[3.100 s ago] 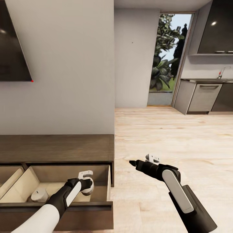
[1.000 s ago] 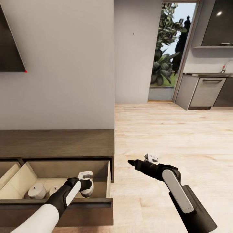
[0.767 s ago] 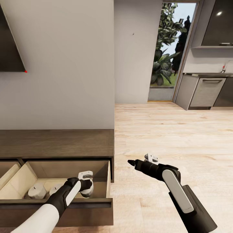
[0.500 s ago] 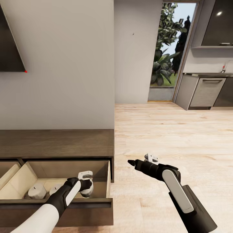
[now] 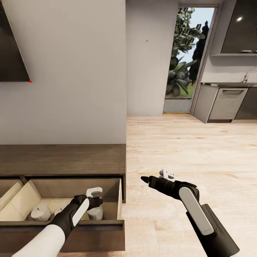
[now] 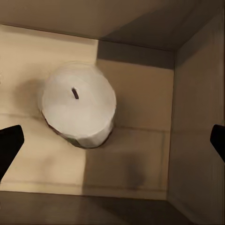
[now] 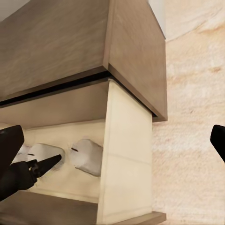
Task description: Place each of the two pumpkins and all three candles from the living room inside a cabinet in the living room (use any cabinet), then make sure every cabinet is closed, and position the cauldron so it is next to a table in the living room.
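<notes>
1. The long low dark-brown wood-grain cabinet (image 5: 64, 162) has its end drawer (image 5: 107, 225) pulled out, its dark front edge nearest.
2. Over that pale-lined drawer hangs the left gripper (image 5: 93, 196), fingers spread wide and empty; a stubby cream cylindrical candle (image 6: 78, 111) stands free below, off the walls.
3. Two more cream candles (image 5: 40, 212) sit further along inside.
4. Right of the cabinet, the right gripper (image 5: 154, 177) spreads empty over open light plank floor (image 5: 200, 150).

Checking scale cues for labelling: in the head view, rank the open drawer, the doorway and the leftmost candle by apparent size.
1. Open drawer, though nearness to the camera inflates it.
2. Doorway, far off, so probably larger in reality.
3. Leftmost candle, clearly smallest.
</notes>
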Robot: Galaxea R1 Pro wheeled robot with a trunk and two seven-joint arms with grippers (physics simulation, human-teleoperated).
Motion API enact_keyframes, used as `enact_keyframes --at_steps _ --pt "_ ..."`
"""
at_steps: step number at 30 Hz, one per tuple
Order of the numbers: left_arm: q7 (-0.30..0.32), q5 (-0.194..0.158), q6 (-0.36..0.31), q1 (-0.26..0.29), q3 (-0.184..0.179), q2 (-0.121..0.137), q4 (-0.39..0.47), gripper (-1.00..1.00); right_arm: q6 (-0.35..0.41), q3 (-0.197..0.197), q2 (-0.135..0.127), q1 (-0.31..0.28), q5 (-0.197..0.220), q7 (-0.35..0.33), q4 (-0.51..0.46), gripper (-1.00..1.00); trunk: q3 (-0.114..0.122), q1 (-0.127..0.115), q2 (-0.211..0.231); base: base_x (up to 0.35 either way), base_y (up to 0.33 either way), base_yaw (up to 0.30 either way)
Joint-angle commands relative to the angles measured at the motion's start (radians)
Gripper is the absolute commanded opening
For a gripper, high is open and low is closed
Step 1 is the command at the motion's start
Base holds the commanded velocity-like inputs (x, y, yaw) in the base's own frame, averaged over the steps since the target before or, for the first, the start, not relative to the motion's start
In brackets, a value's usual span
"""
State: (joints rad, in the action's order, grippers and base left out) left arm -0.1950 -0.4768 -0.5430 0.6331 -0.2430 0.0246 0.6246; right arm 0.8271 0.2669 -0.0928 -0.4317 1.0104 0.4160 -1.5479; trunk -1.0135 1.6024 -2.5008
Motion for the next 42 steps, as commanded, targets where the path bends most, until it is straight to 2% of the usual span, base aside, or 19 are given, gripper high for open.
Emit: enact_keyframes --at_steps 1,5,7,11,12,15,16,17,18,21,27,42 --pt "-0.009 -0.011 -0.003 0.0 -0.007 0.001 0.003 1.0 0.0 0.002 -0.001 -0.001 0.01 0.01 -0.001 1.0 0.003 -0.001 0.0 0.0 0.0 0.0" --pt "-0.009 -0.014 -0.005 0.001 -0.006 0.003 0.007 1.0 0.0 0.002 -0.001 -0.001 0.01 0.01 -0.001 1.0 0.018 -0.003 0.001 0.0 0.0 0.0" --pt "-0.009 -0.015 -0.013 0.001 -0.006 0.004 0.021 1.0 0.0 0.002 -0.001 -0.001 0.01 0.01 0.0 1.0 0.025 -0.01 0.015 0.0 0.0 0.0" --pt "-0.009 -0.018 -0.081 0.001 0.004 0.014 0.064 1.0 0.0 0.002 0.0 -0.001 0.01 0.01 0.0 1.0 0.037 -0.026 0.043 0.0 0.0 0.0" --pt "-0.009 -0.018 -0.096 0.001 0.016 0.015 0.072 1.0 0.0 0.002 0.0 -0.001 0.01 0.01 0.0 1.0 0.04 -0.029 0.05 0.0 0.0 0.0" --pt "-0.009 -0.019 -0.149 0.001 0.095 0.018 0.095 1.0 0.0 0.002 0.0 -0.001 0.01 0.01 0.0 1.0 0.05 -0.041 0.071 0.0 0.0 0.0" --pt "-0.009 -0.019 -0.159 0.001 0.107 0.018 0.1 1.0 0.0 0.002 0.0 -0.001 0.01 0.01 0.0 1.0 0.053 -0.045 0.078 0.0 0.0 0.0" --pt "-0.008 -0.02 -0.194 0.001 0.146 0.021 0.119 1.0 -0.001 0.002 0.0 -0.001 0.01 0.01 0.0 1.0 0.056 -0.049 0.085 0.0 0.0 0.0" --pt "-0.007 -0.021 -0.216 0.001 0.167 0.024 0.135 1.0 -0.001 0.002 0.001 -0.001 0.01 0.01 0.0 1.0 0.059 -0.052 0.092 0.0 0.0 0.0" --pt "-0.006 -0.021 -0.271 -0.002 0.201 0.029 0.179 1.0 -0.002 0.002 0.001 -0.001 0.01 0.01 0.0 1.0 0.069 -0.064 0.113 -0.071 0.0 0.0" --pt "-0.005 -0.022 -0.321 -0.007 0.214 0.03 0.219 1.0 -0.003 0.002 0.002 -0.001 0.01 0.01 0.0 1.0 0.087 -0.087 0.155 -0.187 0.0 0.0" --pt "-0.001 -0.036 -0.327 -0.009 0.217 0.029 0.224 1.0 -0.002 0.002 0.002 -0.001 0.01 0.01 0.0 1.0 0.134 -0.144 0.26 -0.091 0.0 0.0"
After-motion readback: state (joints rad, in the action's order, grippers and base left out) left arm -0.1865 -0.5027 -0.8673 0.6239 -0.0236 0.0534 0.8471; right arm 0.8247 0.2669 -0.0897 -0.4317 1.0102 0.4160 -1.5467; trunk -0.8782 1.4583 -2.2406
